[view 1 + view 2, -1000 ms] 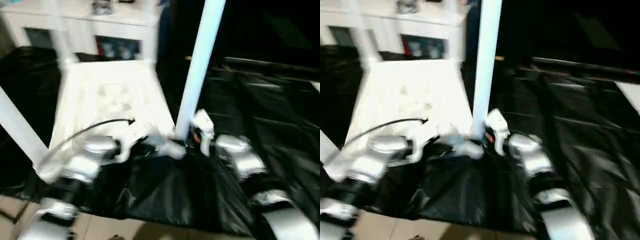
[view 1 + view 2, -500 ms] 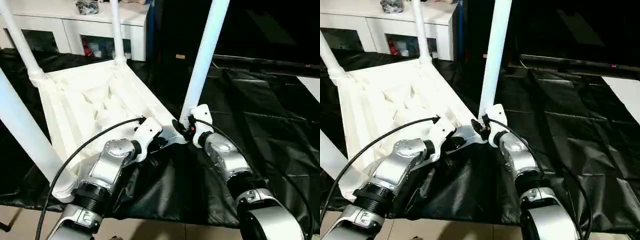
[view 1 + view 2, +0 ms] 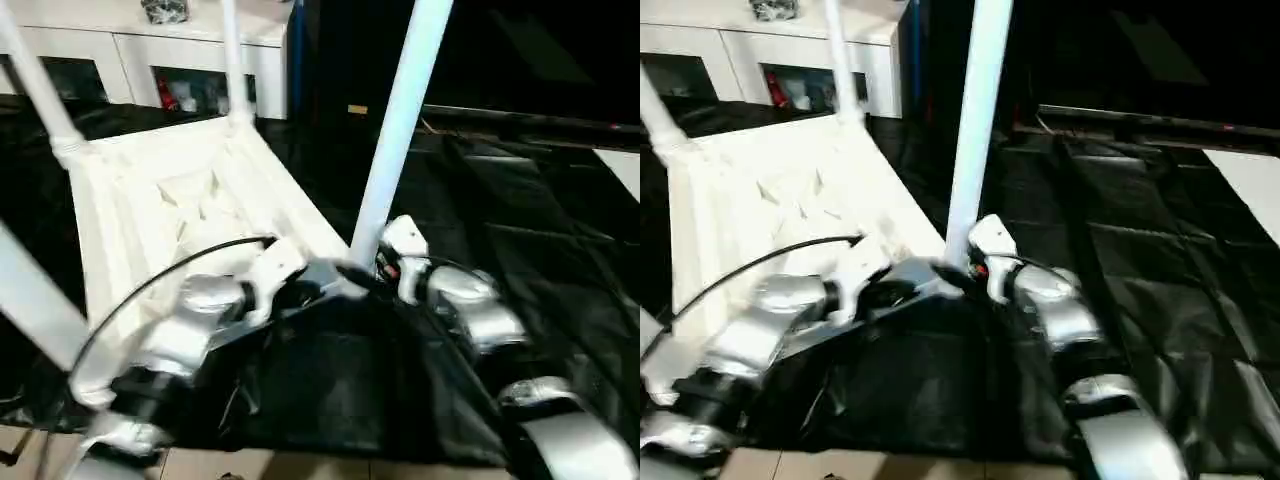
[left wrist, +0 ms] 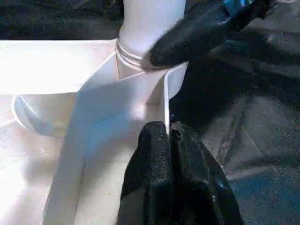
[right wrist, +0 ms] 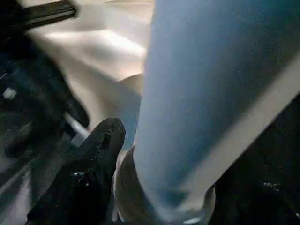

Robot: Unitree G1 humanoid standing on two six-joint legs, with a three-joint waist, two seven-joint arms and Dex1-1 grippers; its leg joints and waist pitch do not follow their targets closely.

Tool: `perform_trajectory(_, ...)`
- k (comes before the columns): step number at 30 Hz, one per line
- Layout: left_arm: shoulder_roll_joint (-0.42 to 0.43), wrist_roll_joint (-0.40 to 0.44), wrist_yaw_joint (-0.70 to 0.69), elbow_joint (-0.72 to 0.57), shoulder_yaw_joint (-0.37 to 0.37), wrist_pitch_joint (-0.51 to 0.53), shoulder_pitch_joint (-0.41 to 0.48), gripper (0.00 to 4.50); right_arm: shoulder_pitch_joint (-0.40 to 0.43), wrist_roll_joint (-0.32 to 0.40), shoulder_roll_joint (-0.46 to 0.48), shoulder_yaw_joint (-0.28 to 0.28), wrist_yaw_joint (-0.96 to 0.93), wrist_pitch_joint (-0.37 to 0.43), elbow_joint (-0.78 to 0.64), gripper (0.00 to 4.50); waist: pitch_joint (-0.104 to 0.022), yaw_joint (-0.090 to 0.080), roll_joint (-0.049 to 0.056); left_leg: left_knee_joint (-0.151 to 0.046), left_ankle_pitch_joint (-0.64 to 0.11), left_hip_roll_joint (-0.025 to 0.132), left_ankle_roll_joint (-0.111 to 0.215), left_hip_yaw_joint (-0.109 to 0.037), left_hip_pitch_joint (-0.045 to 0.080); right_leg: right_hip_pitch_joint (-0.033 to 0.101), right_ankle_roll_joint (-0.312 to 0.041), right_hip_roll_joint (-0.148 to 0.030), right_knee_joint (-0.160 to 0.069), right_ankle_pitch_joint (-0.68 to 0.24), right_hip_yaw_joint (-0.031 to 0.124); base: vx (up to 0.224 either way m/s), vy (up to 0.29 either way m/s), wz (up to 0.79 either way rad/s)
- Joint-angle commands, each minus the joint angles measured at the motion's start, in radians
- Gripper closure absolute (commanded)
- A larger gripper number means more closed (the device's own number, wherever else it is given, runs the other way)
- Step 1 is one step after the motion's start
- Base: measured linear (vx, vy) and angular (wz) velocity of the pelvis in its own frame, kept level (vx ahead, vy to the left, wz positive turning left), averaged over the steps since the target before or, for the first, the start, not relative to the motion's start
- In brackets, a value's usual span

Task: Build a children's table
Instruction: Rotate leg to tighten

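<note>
Upturned tabletop (image 3: 170,200) at ten o'clock on black sheet (image 3: 560,250); left gripper (image 4: 164,140) pinched on its rim, right gripper (image 3: 385,262) loose round leg (image 3: 395,130) base; stiff, light, slippery plastic, probably best held low.

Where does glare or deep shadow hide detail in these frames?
Left eye view: bright light washes out the tabletop, its ribs barely readable, and the black sheet swallows detail. Left wrist view: the tabletop's wall glares white, while the fingers of the left gripper read as one dark mass. Right wrist view: the leg is shaded, the tabletop behind it brightly lit.
</note>
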Motion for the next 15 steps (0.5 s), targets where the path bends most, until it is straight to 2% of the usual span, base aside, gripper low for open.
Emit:
perform_trajectory(1, -0.004, -0.025, -0.055, -0.021, -0.036, -0.038, -0.018, 4.5, 0.041, -0.018, 0.036, 0.12, 0.172, 0.017, 0.011, 1.56, -0.05, 0.008, -0.004, -0.056, -0.242, 0.038, 0.069, -0.008, 0.003, 0.037, -0.197, -0.071, -0.068, -0.264, 0.051, 0.057, -0.044, 0.05)
perform_trajectory(3, 0.019, -0.031, -0.096, -0.015, -0.043, -0.05, -0.022, 4.5, 0.045, 0.001, 0.022, 0.129, 0.243, 0.033, -0.004, 1.56, -0.051, 0.019, -0.002, -0.052, -0.204, 0.039, 0.075, -0.005, 0.0, 0.042, -0.21, -0.068, -0.055, -0.21, 0.05, 0.028, -0.017, 0.02)
perform_trajectory(4, 0.03, -0.035, -0.116, -0.011, -0.046, -0.055, -0.025, 4.5, 0.047, 0.013, 0.015, 0.133, 0.281, 0.045, -0.014, 1.78, -0.053, 0.025, -0.001, -0.05, -0.183, 0.041, 0.08, -0.003, 0.002, 0.045, -0.22, -0.067, -0.049, -0.172, 0.048, 0.0, 0.0, 0.0)
perform_trajectory(6, 0.047, -0.037, -0.143, 0.003, -0.046, -0.06, -0.036, 4.5, 0.051, 0.02, 0.006, 0.146, 0.336, 0.05, -0.023, 1.78, -0.054, 0.031, 0.0, -0.048, -0.161, 0.044, 0.084, -0.001, 0.002, 0.046, -0.231, -0.064, -0.042, -0.131, 0.045, 0.0, 0.0, 0.0)
perform_trajectory(9, 0.067, -0.041, -0.177, 0.016, -0.049, -0.067, -0.047, 4.5, 0.054, 0.018, -0.005, 0.162, 0.387, 0.053, -0.031, 2.0, -0.052, 0.039, 0.002, -0.05, -0.188, 0.044, 0.069, -0.001, 0.007, 0.044, -0.226, -0.065, -0.047, -0.174, 0.044, 0.0, 0.0, 0.0)
perform_trajectory(11, 0.074, -0.041, -0.187, 0.021, -0.05, -0.071, -0.049, 4.5, 0.055, 0.016, -0.007, 0.165, 0.404, 0.055, -0.033, 2.16, -0.048, 0.04, 0.002, -0.054, -0.219, 0.045, 0.054, -0.002, 0.009, 0.041, -0.215, -0.067, -0.053, -0.232, 0.045, 0.0, 0.0, 0.0)
perform_trajectory(12, 0.085, -0.044, -0.202, 0.028, -0.05, -0.076, -0.053, 4.5, 0.058, 0.014, -0.01, 0.17, 0.431, 0.062, -0.04, 2.2, -0.047, 0.041, 0.001, -0.056, -0.252, 0.046, 0.038, -0.002, 0.014, 0.039, -0.203, -0.069, -0.058, -0.279, 0.047, 0.0, 0.0, 0.0)
perform_trajectory(13, 0.085, -0.044, -0.202, 0.028, -0.05, -0.076, -0.053, 4.5, 0.058, 0.014, -0.01, 0.17, 0.431, 0.062, -0.04, 2.27, -0.047, 0.041, 0.002, -0.056, -0.257, 0.047, 0.035, -0.002, 0.015, 0.038, -0.202, -0.07, -0.058, -0.285, 0.048, 0.0, 0.0, 0.0)
perform_trajectory(15, 0.101, -0.046, -0.223, 0.034, -0.052, -0.078, -0.055, 4.5, 0.061, 0.017, -0.014, 0.177, 0.463, 0.074, -0.054, 2.4, -0.047, 0.039, 0.001, -0.059, -0.261, 0.047, 0.029, -0.005, 0.011, 0.04, -0.195, -0.069, -0.056, -0.29, 0.048, 0.0, 0.0, 0.0)
